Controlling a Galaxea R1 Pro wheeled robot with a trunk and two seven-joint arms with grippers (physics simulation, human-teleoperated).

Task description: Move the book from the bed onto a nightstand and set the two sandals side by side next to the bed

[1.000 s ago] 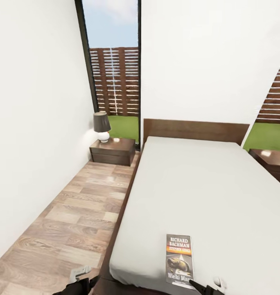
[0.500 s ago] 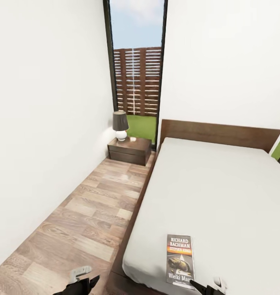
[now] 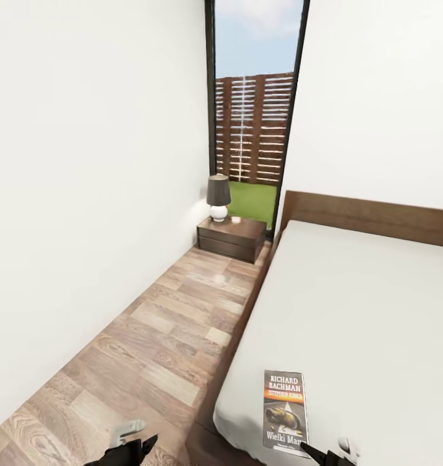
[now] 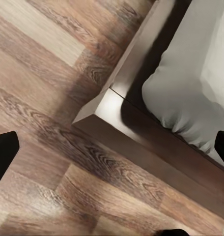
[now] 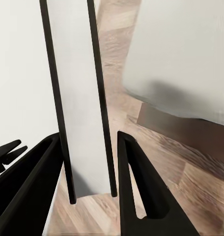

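Low at the right of the head view, pinched upright in the right gripper (image 3: pixel 325 453): the book (image 3: pixel 284 411), white "RICHARD BACHMAN" lettering uppermost, seen against the near end of the bed (image 3: pixel 364 310). Along the right wrist view, the same paperback edge-on (a pale strip between dark borders), clamped between the two black fingers (image 5: pixel 141 187). Low at the left, over the wood-plank floor (image 3: pixel 150 349), the left gripper (image 3: pixel 127 446), spread wide, just beside the dark frame corner (image 4: pixel 99 115) and the pale mattress (image 4: pixel 190 88). Far along the aisle, against the wall beside the headboard, the nightstand (image 3: pixel 231 236), carrying a small lamp (image 3: pixel 218 197), with a tall window (image 3: pixel 254 65) and slatted fence (image 3: pixel 254 129) behind.
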